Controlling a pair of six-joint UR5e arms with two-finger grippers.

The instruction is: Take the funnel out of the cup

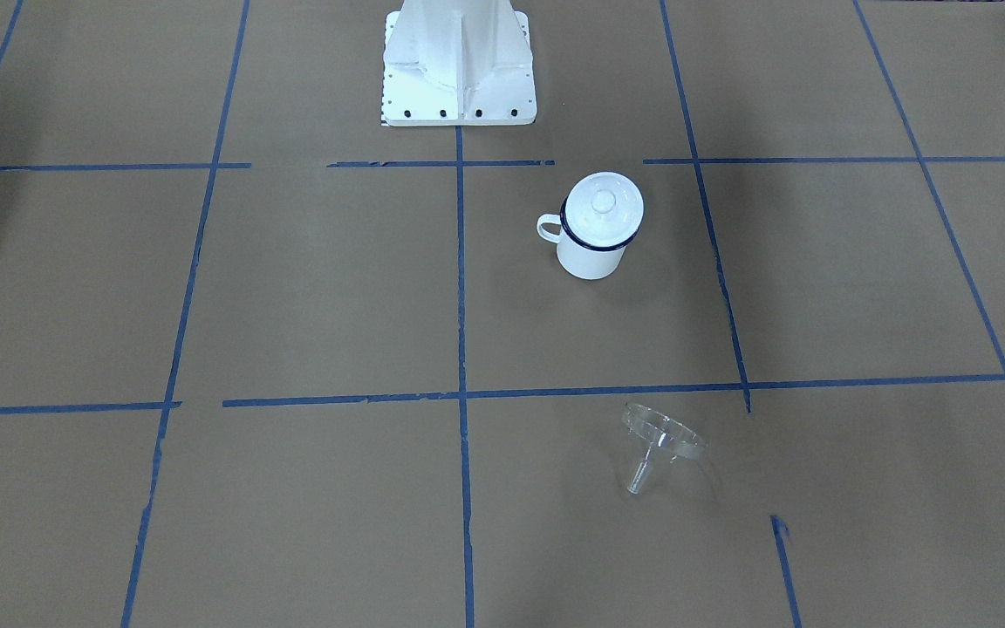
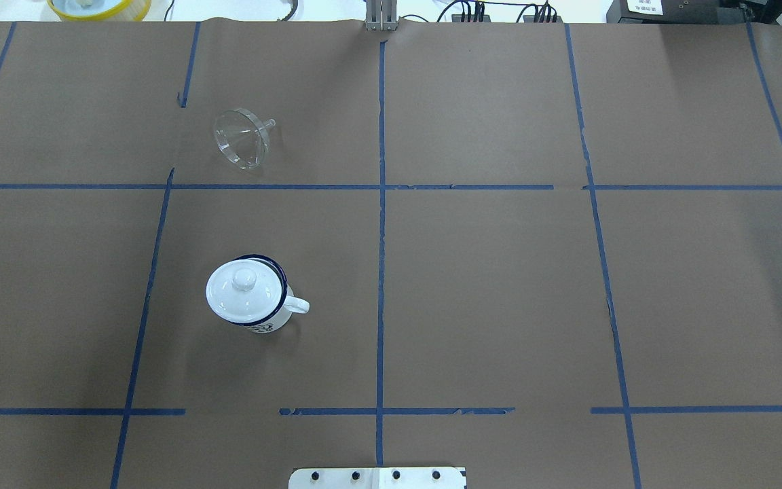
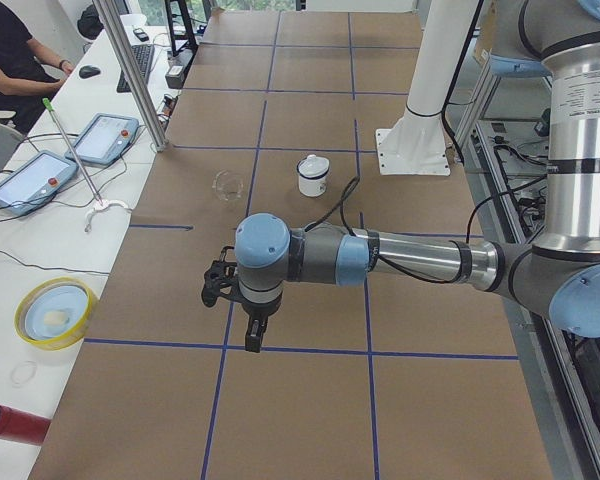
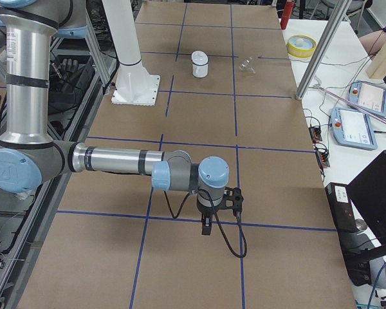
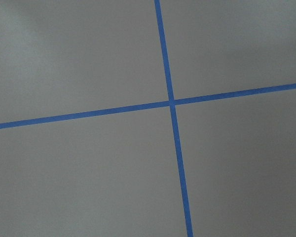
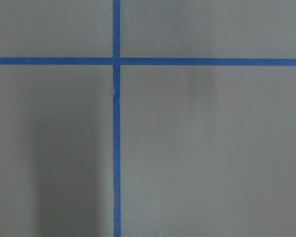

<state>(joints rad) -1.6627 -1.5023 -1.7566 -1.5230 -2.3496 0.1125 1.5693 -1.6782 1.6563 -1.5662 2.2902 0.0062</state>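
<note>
**Open Room Around Funnel and Cup**

The funnel (image 2: 243,138) lies on its side with bare table (image 2: 499,285) on every side. The cup (image 2: 270,318) stands well apart, capped by a lid (image 2: 245,291), its handle (image 2: 298,305) toward the table's centre line.

links (image 3: 420,258): silver | joint caps (image 3: 262,240): light blue | cable (image 3: 340,200): black | pedestal (image 1: 459,61): white

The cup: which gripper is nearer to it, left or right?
Left. The cup stands on the robot's left half of the table; the left gripper hangs beyond it toward that end. The right gripper hangs toward the opposite end, clearly farther away.
</note>
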